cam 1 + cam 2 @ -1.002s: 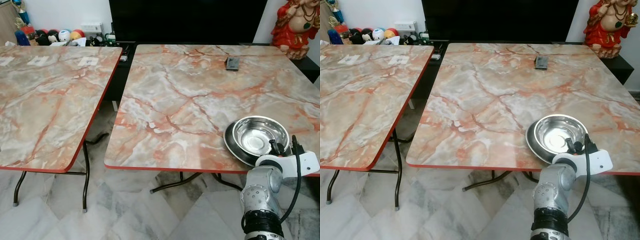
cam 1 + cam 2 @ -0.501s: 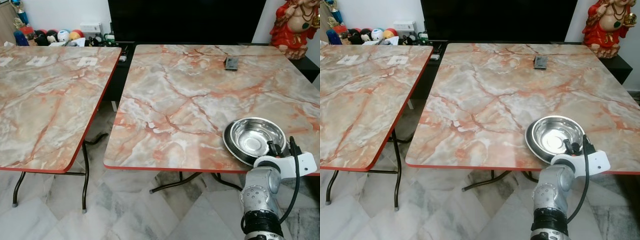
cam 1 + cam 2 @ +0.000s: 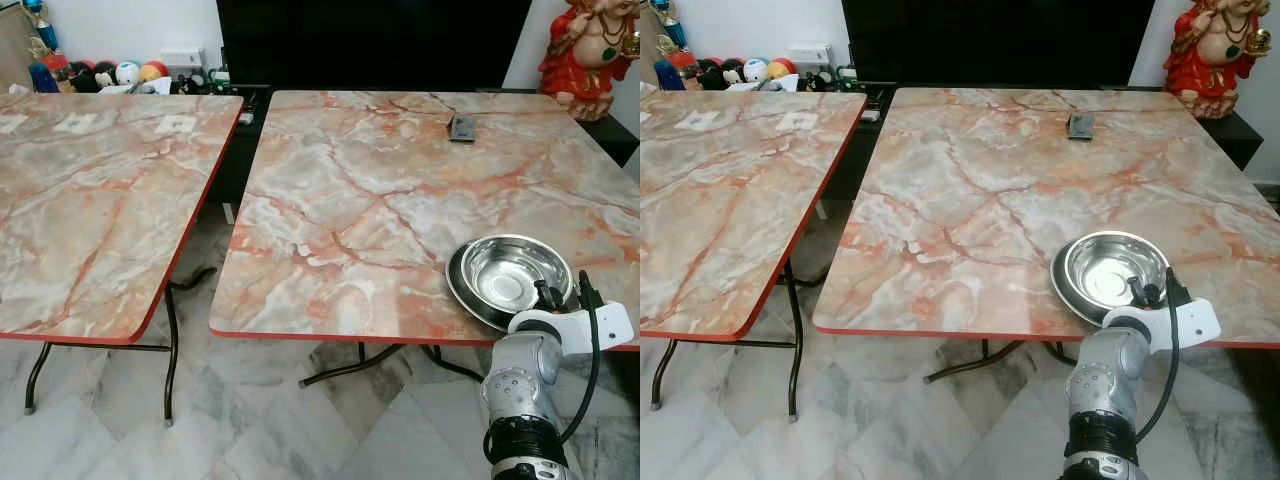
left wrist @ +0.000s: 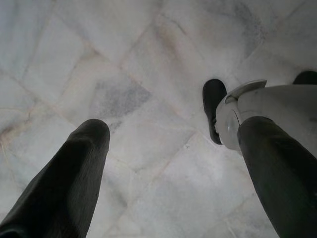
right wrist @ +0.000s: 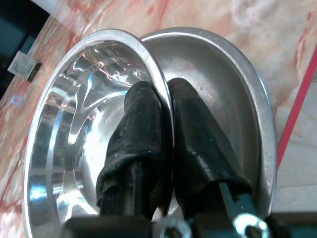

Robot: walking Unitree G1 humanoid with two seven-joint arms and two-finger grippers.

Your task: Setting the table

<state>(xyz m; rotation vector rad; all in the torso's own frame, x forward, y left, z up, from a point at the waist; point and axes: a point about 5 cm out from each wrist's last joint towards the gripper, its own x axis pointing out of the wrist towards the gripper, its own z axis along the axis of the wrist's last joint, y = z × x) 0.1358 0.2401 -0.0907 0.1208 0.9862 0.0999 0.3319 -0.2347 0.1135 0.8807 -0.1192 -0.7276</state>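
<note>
- Two steel vessels: bowl (image 5: 84, 129) nested in plate (image 5: 233, 99) at the near right desk (image 3: 400, 190) edge.
- Right hand (image 5: 166, 144): fingers clenched on the bowl's rim, arm reaching up from below.
- Left hand (image 4: 173, 163): fingers spread, hanging over the floor (image 4: 148, 49).

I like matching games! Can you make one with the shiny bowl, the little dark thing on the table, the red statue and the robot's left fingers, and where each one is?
Things:
1. steel bowl
2. small dark object
3. red statue
4. left gripper

Places:
A. hanging over the marble floor, fingers apart
B. far side of the right table
C. on a dark ledge beyond the table's far right corner
D. in the steel plate, rim pinched by the right gripper

Pairs: 1-D, 2-B, 3-C, 4-A
</note>
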